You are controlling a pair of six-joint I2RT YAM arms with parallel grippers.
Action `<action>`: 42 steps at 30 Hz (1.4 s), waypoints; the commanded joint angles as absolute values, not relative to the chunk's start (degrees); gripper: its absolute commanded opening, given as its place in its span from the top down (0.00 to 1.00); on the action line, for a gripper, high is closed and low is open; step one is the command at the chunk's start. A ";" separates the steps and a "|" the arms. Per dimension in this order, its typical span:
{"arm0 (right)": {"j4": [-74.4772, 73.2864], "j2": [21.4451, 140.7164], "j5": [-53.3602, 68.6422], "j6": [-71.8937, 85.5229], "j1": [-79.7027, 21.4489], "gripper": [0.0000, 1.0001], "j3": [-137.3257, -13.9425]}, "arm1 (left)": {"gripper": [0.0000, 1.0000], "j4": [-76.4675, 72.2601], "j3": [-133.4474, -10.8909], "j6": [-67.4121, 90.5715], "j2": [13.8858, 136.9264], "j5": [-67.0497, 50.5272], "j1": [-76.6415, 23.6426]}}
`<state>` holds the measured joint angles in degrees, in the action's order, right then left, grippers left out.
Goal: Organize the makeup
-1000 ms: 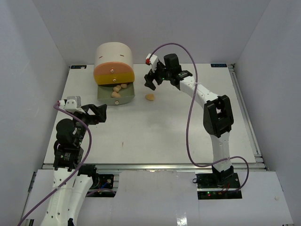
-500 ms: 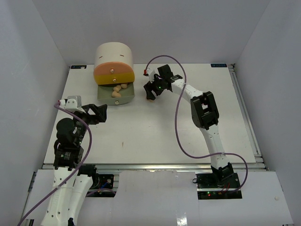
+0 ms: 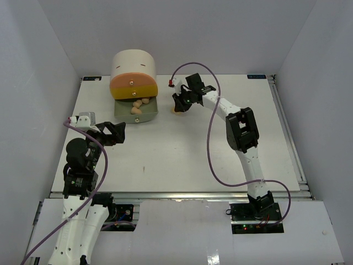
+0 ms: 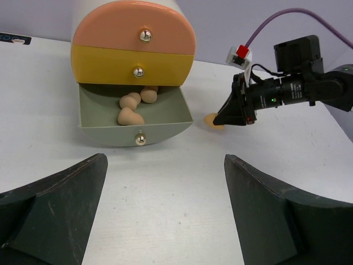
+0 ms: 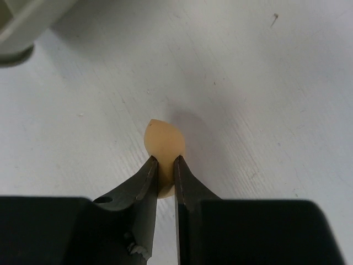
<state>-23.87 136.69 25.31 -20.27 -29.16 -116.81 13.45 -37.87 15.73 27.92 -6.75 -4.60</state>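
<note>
One sponge [image 5: 164, 141] clamped in right jaws, near drawer [image 4: 110, 135] corner, open table [image 3: 193, 154] rightward (left jaws apart)

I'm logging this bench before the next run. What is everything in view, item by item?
table: one, white, under everything.
drawer unit: one, cream with orange, yellow and green fronts, far left of table; green drawer at the bottom pulled open.
sponges in drawer: three, tan, inside the open green drawer.
loose sponge: one, tan, on the table right of the drawer unit.
cables: two, purple, one along each arm.
left arm: white and black, near left; jaws wide open, empty.
right arm: white and black, reaching far; jaws shut on the loose sponge.
</note>
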 commanded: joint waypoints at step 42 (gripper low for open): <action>-19.24 83.39 50.30 -28.28 -33.93 0.80 -71.16 | 0.71 10.70 -35.67 40.69 55.39 -16.74 -3.02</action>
<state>-18.37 95.20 43.19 -26.34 -35.22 -86.96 10.14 -35.99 27.00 47.86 -14.30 -3.49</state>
